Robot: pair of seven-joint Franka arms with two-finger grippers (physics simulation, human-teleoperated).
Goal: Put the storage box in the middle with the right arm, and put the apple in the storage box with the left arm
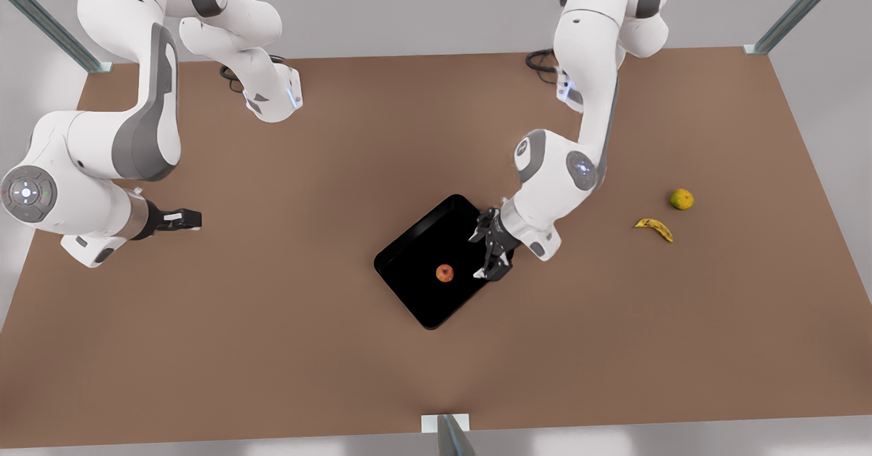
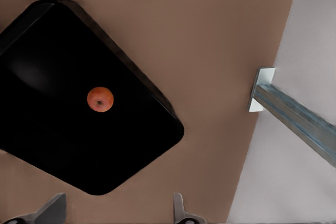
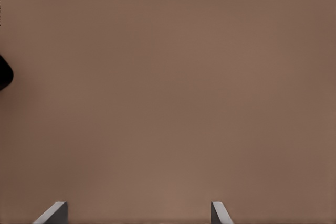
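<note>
Left gripper [image 1: 492, 251] hangs over the storage box's [image 1: 409, 265] right-hand rim in the front view, fingers [image 2: 179, 211] spread apart and holding nothing; my wrist camera looks straight down past them into the box. Apple [image 1: 445, 273] sits on the black floor of the box, loose, a little toward the side away from me and touching no wall. Box lies skewed, corners pointing near and far, about mid-table [image 1: 272, 347]. Right gripper [image 1: 182, 219] waits far off at the front view's left, fingers [image 3: 218, 213] parted, bare table beneath it. Banana [image 1: 655, 228] and yellow-green fruit [image 1: 681, 199] lie close together at the front view's right. My reading: both placements look done; only my withdrawal remains.
</note>
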